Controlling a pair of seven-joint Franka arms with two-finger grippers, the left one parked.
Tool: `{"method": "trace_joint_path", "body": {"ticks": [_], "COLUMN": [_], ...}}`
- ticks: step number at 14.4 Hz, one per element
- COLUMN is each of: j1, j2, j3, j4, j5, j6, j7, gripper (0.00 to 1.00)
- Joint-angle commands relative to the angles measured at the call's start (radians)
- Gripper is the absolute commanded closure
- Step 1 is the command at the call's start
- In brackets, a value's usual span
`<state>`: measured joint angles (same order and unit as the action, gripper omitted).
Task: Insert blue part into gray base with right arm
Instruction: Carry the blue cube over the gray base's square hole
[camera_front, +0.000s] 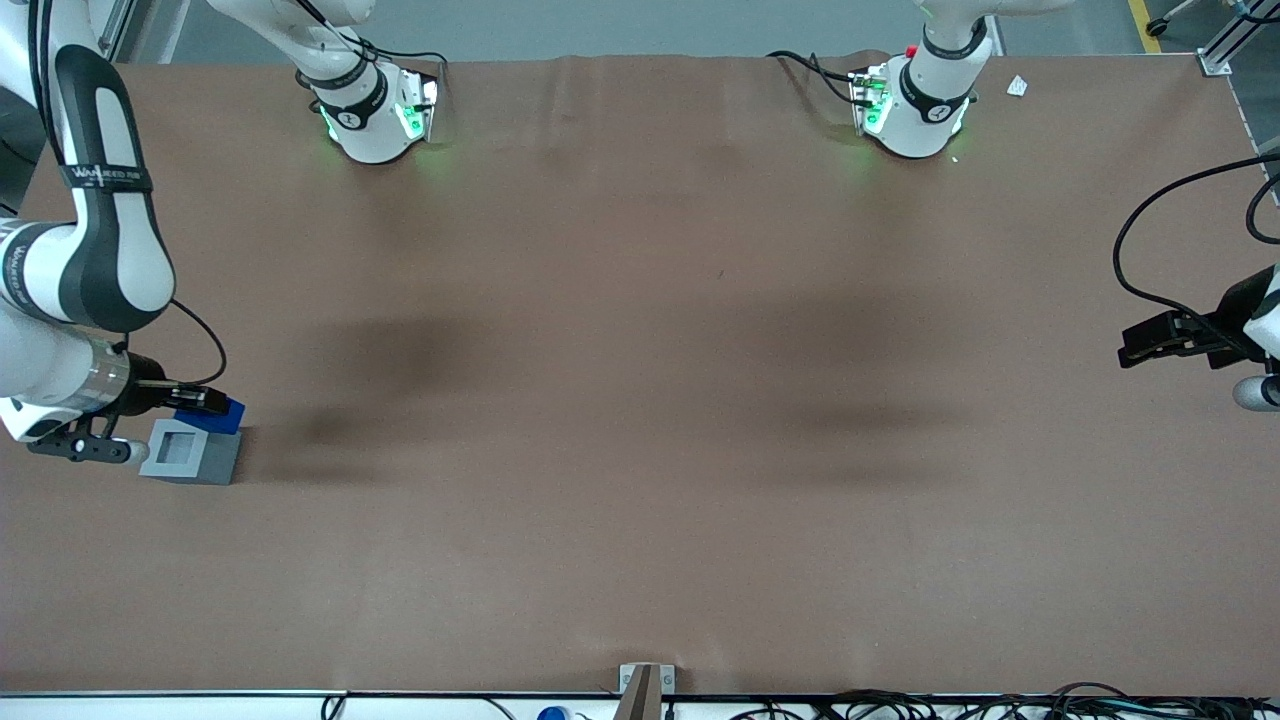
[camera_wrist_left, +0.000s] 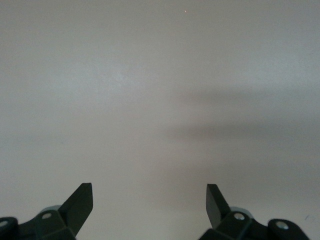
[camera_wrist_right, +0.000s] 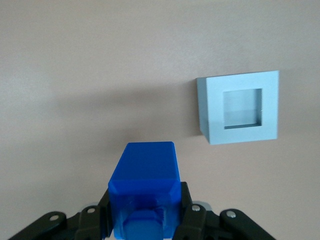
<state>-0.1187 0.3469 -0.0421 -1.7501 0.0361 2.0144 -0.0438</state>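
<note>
Front view — bench: brown surface (camera_front: 640, 400) carrying the task's things at the working arm's end.
Front view — right arm: white with black bands (camera_front: 95, 250), reaching down over that end of the bench.
Front view — gripper: black (camera_front: 205, 402), just above the gray base, fingers closed on the blue part.
Front view — blue part: bright blue block (camera_front: 226, 415), held off the bench, showing just above the base's edge that lies farther from the camera.
Front view — gray base: light gray block (camera_front: 192, 453) resting on the bench, square socket facing up and unfilled.
Left wrist view — bare pale surface with soft shadow bands; no task item shows.
Right wrist view — gripper: black (camera_wrist_right: 145, 220), fingers (camera_wrist_right: 192, 220) pressed against the two sides of the blue part.
Right wrist view — blue part: (camera_wrist_right: 146, 185) gripped between the fingers, held clear of the surface and apart from the base.
Right wrist view — gray base: (camera_wrist_right: 241, 106) seated flat, socket a sunken square in its top face — open, nothing in it.
</note>
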Motion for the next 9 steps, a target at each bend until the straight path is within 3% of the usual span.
{"method": "trace_joint_path", "body": {"ticks": [1,9], "j1": [-0.032,-0.098], "j2": [-0.002,0.003], "j3": [0.011,0.011], "j4": [0.026,0.08], "j5": [-0.007,-0.012], "j6": [-0.025,-0.04], "j7": [-0.022,-0.091], "gripper": [0.97,0.99]}}
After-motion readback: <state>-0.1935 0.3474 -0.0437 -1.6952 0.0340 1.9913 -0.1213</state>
